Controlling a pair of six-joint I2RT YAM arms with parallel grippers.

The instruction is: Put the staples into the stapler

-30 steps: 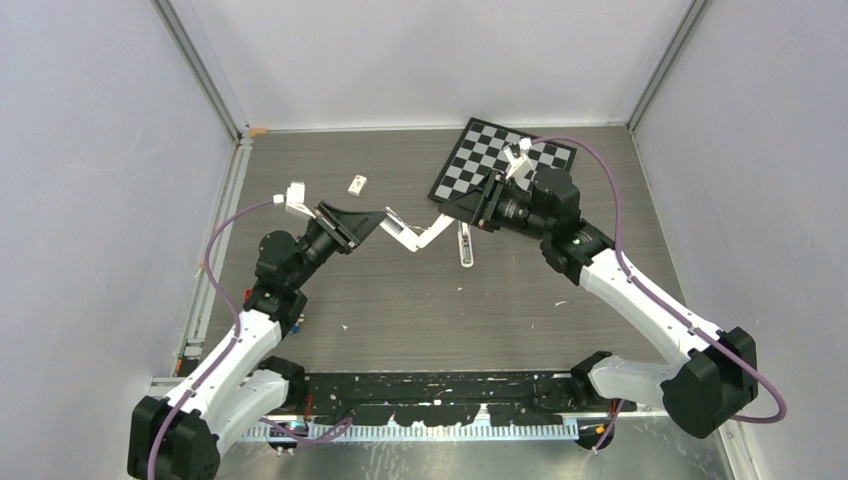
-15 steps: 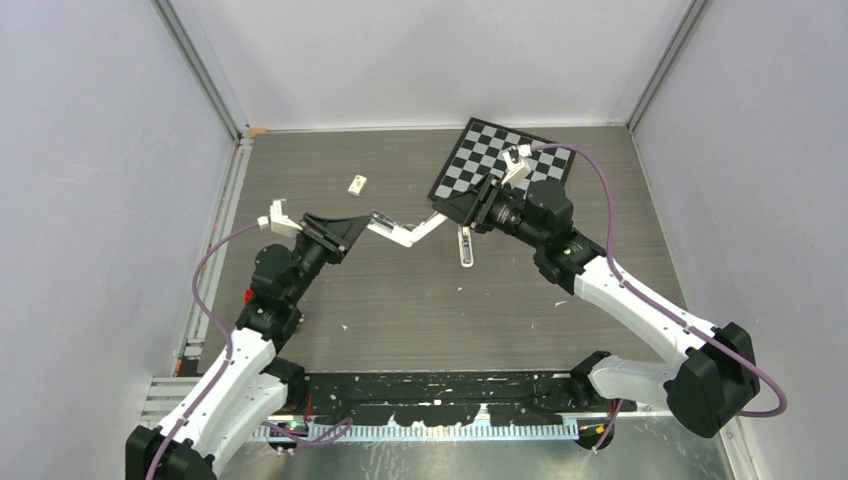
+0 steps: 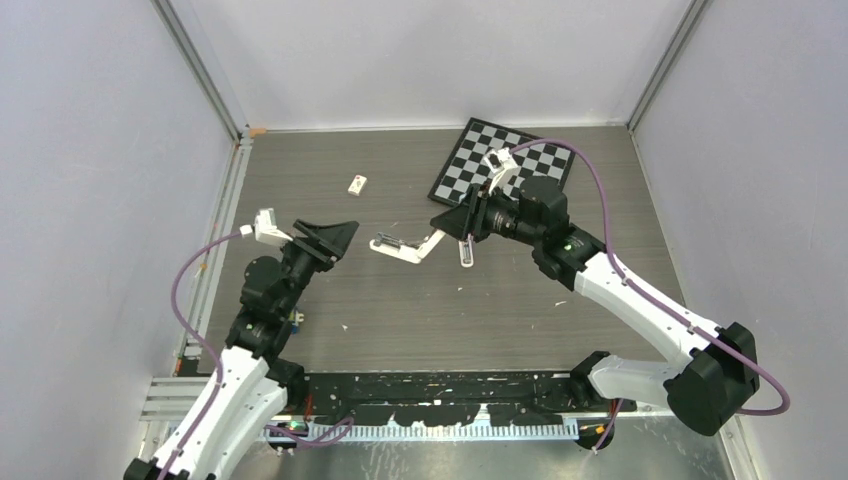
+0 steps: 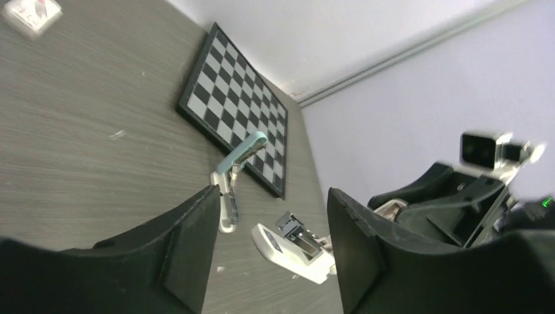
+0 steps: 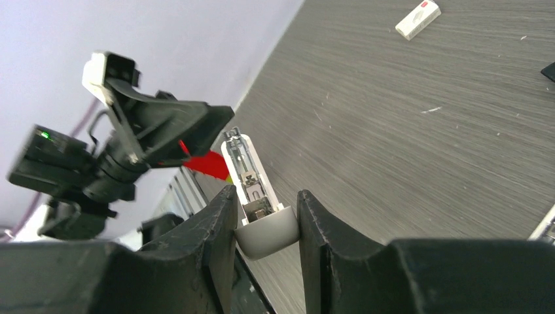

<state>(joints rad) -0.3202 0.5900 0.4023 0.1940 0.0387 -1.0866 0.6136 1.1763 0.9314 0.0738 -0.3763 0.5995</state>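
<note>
The white stapler point(image 3: 403, 248) hangs open well above the table, its metal magazine channel facing up. My right gripper point(image 3: 446, 222) is shut on the end of its swung-open arm; the channel point(image 5: 247, 171) points away from the jaws point(image 5: 266, 193). My left gripper point(image 3: 345, 235) is open and empty, a short way left of the stapler's free end, which shows between its fingers point(image 4: 294, 248). The small white staple box with a reddish mark point(image 3: 357, 183) lies on the table behind point(image 5: 419, 18) point(image 4: 29, 12). No loose block of staples shows.
A checkerboard point(image 3: 505, 160) lies at the back right. A slim white tool with a teal lever point(image 3: 465, 246) point(image 4: 226, 193) lies on the table under my right gripper. A red object point(image 5: 209, 163) sits behind the stapler near the left rail. Grey walls enclose the table.
My left gripper has drawn back to the left, away from the stapler's free end. My right gripper has carried the stapler a little left and lower.
</note>
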